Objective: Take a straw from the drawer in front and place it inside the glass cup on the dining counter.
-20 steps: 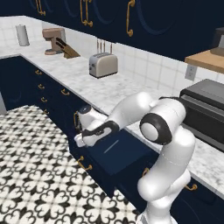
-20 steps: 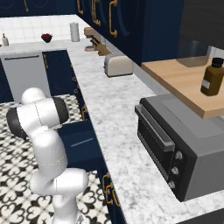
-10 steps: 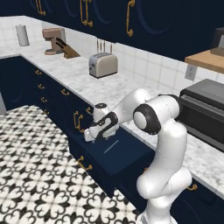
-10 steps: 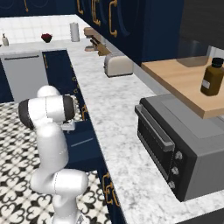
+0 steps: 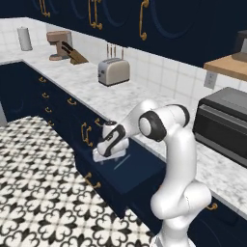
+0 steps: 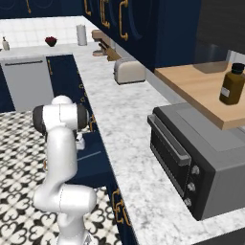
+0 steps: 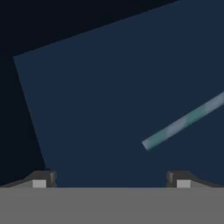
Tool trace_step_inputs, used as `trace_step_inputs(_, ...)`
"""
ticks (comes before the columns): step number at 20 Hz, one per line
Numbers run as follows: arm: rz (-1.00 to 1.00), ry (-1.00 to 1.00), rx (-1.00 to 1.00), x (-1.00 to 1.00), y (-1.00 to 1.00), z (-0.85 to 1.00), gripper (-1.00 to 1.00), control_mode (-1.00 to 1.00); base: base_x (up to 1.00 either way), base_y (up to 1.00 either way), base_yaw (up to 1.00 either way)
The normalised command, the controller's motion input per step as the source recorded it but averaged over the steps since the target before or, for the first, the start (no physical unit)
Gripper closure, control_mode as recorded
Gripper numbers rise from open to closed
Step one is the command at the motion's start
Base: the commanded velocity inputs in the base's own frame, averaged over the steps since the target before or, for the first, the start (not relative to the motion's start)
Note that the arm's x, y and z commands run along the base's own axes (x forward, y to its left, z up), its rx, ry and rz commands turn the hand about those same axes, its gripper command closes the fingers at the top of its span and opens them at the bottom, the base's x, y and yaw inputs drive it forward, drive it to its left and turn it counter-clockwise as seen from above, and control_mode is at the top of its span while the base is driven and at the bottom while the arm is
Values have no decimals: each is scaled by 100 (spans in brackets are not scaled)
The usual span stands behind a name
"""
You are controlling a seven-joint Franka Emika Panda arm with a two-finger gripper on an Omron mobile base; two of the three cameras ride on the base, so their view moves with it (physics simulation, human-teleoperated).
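The marble worktop [image 5: 120,99] is lying pale and veined above the navy drawer [image 5: 140,169], which is standing pulled open. Inside, the thin pale straw [image 7: 183,121] is lying flat on the smooth dark floor. The gripper [image 7: 111,179] is hovering over it, 2 fingertips [image 7: 41,179] spread wide, gripping nothing.

- I see a black-and-white patterned tile floor [image 5: 34,159].
- A veined marble worktop [image 5: 91,89] carries a toaster [image 5: 114,72] and a dark microwave [image 6: 196,155].
- Navy upper cabinets [image 5: 159,21] have brass handles; the wall is white tile.
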Motion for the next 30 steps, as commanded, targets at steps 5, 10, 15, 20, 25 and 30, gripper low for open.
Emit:
trace_step_inputs(5,0,1,2,-24,38,-30,-100,-100,0,0,0)
trace_step_inputs(10,0,0,6,-56,68,-2,-100,-100,0,0,0)
trace_step_inputs(15,0,0,7,-72,98,26,-100,-100,0,0,0)
trace_step_inputs(20,-7,-4,3,-20,42,47,-100,-100,0,0,0)
trace_step_inputs(25,-33,0,-1,55,-46,12,-100,-100,0,0,0)
trace_step_inputs(30,-30,0,0,57,-59,0,-100,-100,0,0,0)
